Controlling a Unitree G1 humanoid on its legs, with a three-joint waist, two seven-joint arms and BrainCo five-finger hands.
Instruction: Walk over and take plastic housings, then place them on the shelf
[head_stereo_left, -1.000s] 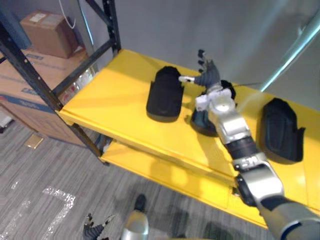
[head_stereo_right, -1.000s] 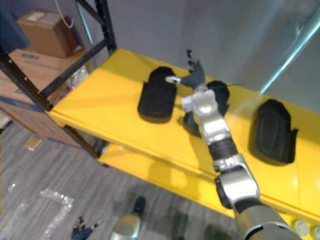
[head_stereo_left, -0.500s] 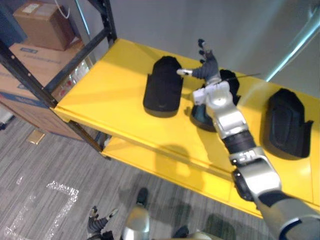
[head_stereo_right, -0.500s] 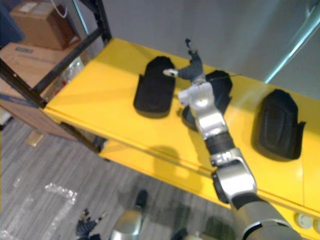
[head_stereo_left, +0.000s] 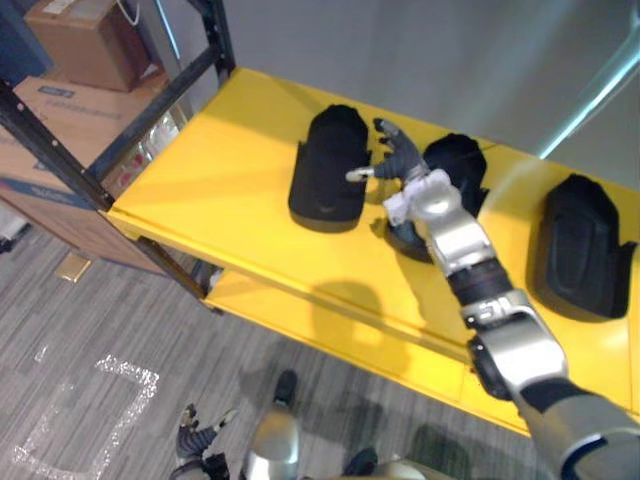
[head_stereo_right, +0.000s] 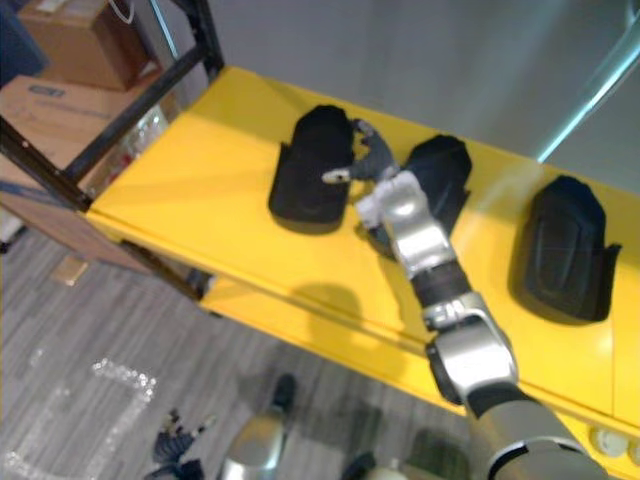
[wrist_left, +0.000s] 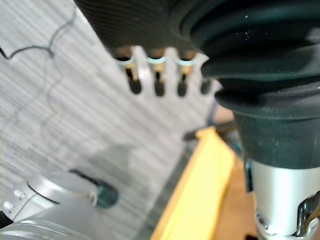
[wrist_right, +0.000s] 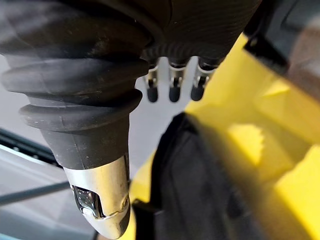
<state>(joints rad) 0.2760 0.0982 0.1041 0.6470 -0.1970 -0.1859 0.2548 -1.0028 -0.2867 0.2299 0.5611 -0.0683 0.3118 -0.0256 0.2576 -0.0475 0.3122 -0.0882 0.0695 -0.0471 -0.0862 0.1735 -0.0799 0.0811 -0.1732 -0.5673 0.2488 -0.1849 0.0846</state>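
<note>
at the far left, beside the rack, cardboard boxes are sitting behind a black upright post. low down over the grey floor, the left hand is hanging well clear of the shelf, its fingers slack and spread and gripping nothing.

further right, the yellow shelf is carrying three black plastic housings in a row. the left housing is lying flat, its rounded end pointing toward the back wall. just beside it, the right arm is extending up from the lower right across the shelf's front edge, with the wrist raised above the yellow surface. the right hand is hovering between the left housing and the middle housing, partly covering the latter. its thumb is sticking out toward the left housing, its tip just over that housing's edge, while its fingers are drooping loosely bent and are closing on nothing.

the middle housing is resting behind and under the wrist; whether the hand is touching it cannot be told. the right housing is lying well apart at the shelf's right end.
</note>
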